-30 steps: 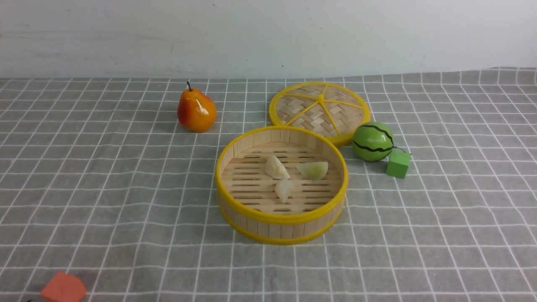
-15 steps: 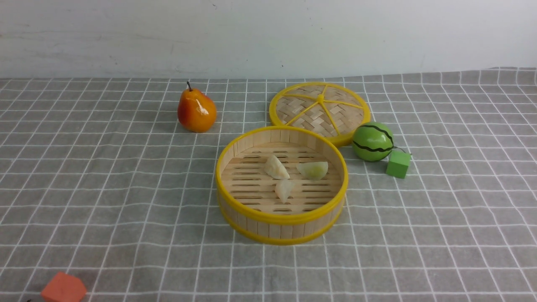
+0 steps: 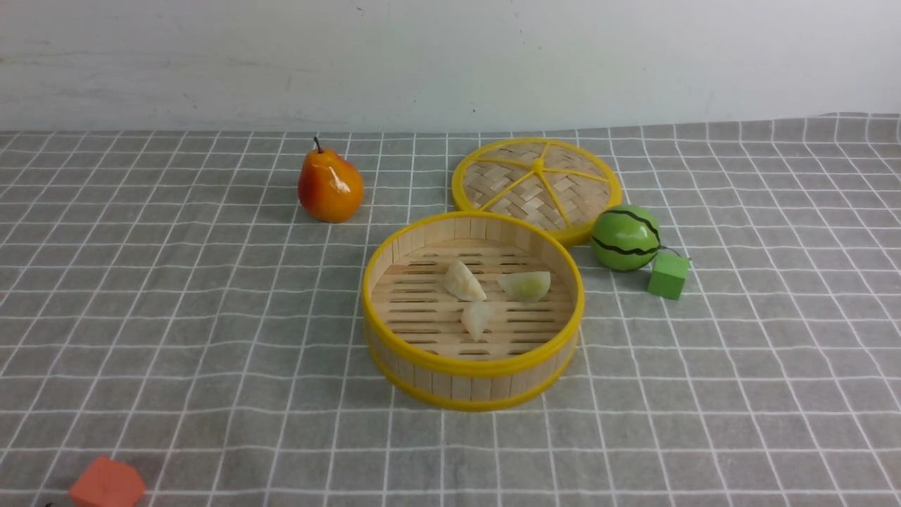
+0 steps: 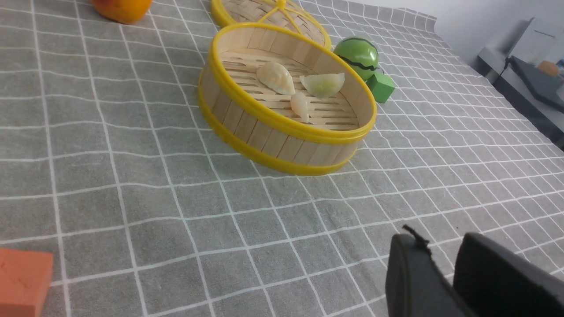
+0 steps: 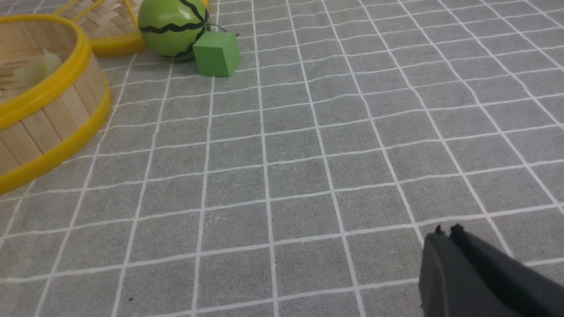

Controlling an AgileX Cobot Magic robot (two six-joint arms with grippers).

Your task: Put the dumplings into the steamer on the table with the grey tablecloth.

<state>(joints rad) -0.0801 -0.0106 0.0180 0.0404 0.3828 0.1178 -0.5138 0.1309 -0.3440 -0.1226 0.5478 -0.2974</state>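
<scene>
both jaws hold nothing: the left gripper (image 4: 440, 264) stands slightly parted, the right gripper (image 5: 447, 233) pressed together, both low over the grey tablecloth (image 3: 176, 317). all three dumplings (image 3: 464, 282) lie in the steamer (image 3: 471, 384); a careless sweep could knock it.

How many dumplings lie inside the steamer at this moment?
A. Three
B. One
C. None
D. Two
A. Three dumplings rest on the slatted floor of the steamer, and none lies out on the grey tablecloth in any view.
</scene>
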